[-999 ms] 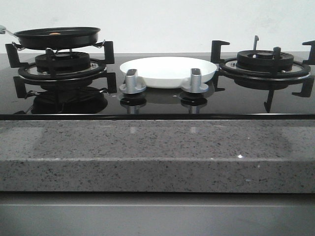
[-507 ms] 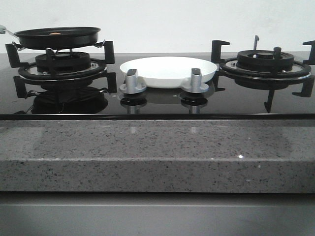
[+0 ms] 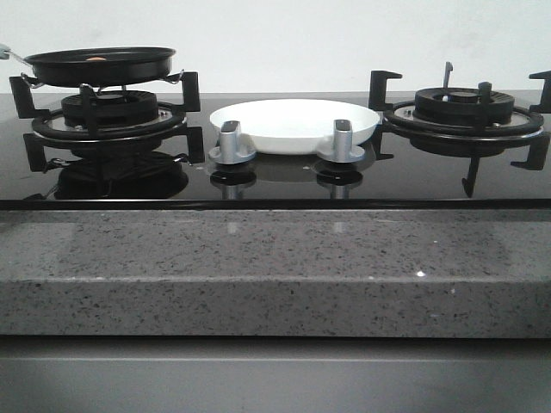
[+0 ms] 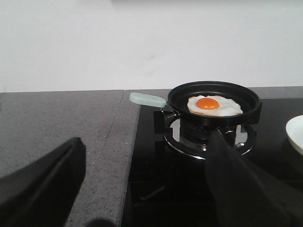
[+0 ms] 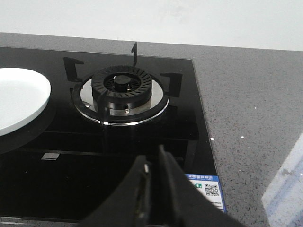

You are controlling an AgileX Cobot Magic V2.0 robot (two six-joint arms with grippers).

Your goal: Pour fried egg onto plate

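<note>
The fried egg (image 4: 214, 105), white with an orange yolk, lies in a black frying pan (image 4: 214, 102) on the left burner; from the front only a sliver of the fried egg (image 3: 96, 59) shows above the frying pan's (image 3: 102, 66) rim. The pan's pale green handle (image 4: 147, 99) points away from the stove. The white plate (image 3: 294, 125) sits between the burners, its edge also in both wrist views as plate (image 4: 296, 133) and plate (image 5: 19, 98). My left gripper (image 4: 147, 156) hangs open, short of the pan. My right gripper (image 5: 154, 163) is shut on nothing, short of the right burner.
Two silver knobs (image 3: 231, 142) (image 3: 343, 142) stand in front of the plate. The right burner (image 3: 465, 112) carries nothing. A grey speckled counter (image 3: 275, 267) runs along the front and at both sides of the black glass hob (image 5: 118, 156).
</note>
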